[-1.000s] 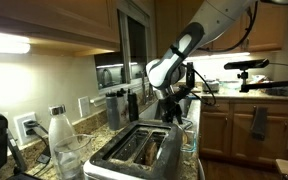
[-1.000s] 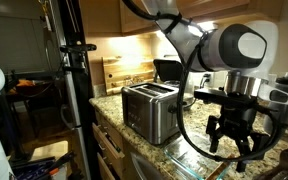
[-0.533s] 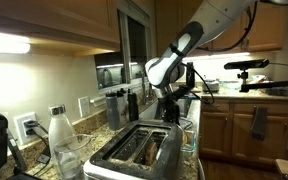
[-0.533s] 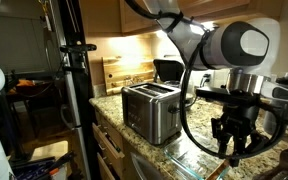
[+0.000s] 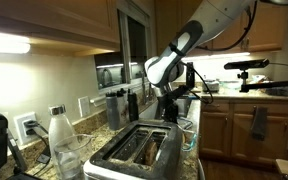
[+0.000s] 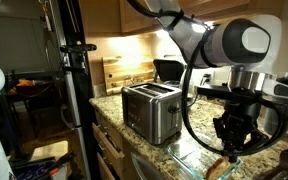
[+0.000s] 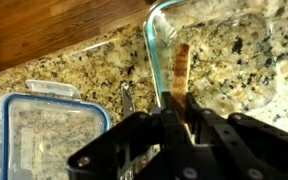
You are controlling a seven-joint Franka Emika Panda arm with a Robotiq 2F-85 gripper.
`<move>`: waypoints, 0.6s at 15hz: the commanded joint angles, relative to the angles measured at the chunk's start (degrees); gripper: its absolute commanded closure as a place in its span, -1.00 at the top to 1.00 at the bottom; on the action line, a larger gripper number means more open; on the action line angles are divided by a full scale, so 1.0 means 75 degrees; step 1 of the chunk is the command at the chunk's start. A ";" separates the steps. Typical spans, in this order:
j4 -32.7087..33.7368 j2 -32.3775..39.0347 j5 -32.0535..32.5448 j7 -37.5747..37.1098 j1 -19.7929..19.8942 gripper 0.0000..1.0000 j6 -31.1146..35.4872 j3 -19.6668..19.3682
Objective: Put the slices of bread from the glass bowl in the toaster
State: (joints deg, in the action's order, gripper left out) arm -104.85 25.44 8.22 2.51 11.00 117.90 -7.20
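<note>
One black claw (image 7: 178, 112), clamped on the top edge of a thin tan slice of bread (image 7: 181, 62) standing edgewise in the clear glass bowl (image 7: 152, 40). Slice judged light, stiff, crumbly: hold mid-edge, gently. Shiny silver toaster (image 6: 151, 112) beyond, same granite bench (image 7: 94, 60).

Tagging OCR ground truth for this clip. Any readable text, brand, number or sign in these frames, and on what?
No text can be read in any view.
toaster: no brand or marking legible in both exterior views.
bottle: no label readable.
blue-rimmed container: blurred, faint lettering not legible.
tool, shut on the slice of bread: no markings visible.
</note>
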 commanded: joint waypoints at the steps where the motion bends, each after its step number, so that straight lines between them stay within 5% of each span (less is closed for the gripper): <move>1: -0.0014 -0.0265 -0.0142 0.0079 -0.0049 -0.91 -0.0267 -0.0027; 9: -0.0328 -0.1437 -0.0524 -0.0448 -0.0351 -0.91 -0.0542 0.0085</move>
State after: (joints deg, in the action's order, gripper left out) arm -104.12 20.90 6.13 1.67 9.50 116.36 -6.69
